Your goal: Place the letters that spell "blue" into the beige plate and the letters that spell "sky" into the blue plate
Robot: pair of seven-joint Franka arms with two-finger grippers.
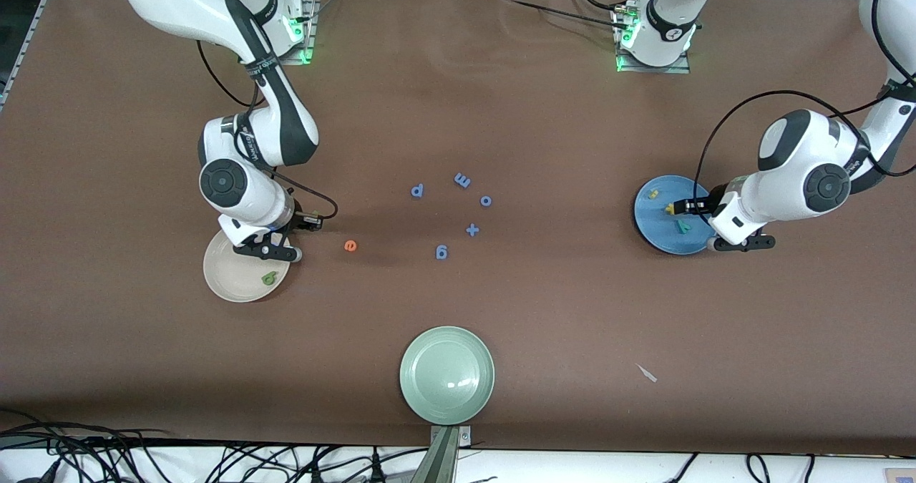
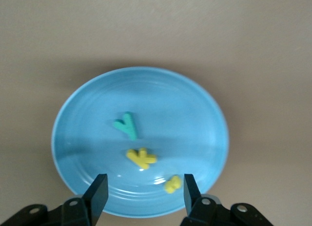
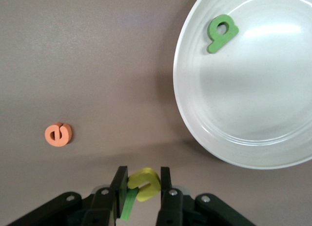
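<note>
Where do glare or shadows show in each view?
Front view: bright glare spot on the pale green plate. Left wrist view: small highlight on the blue plate beside the yellow k. Right wrist view: broad sheen across the beige plate, dark shadow alongside its rim.

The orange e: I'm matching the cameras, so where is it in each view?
Front view: the orange e lies on bare table, beside the beige plate.
Left wrist view: not in it.
Right wrist view: the e lies on bare table.
Shared landmark: the beige plate holding the green b.

Three letters [image 2: 141,157] in blue plate [image 2: 87,113]
</note>
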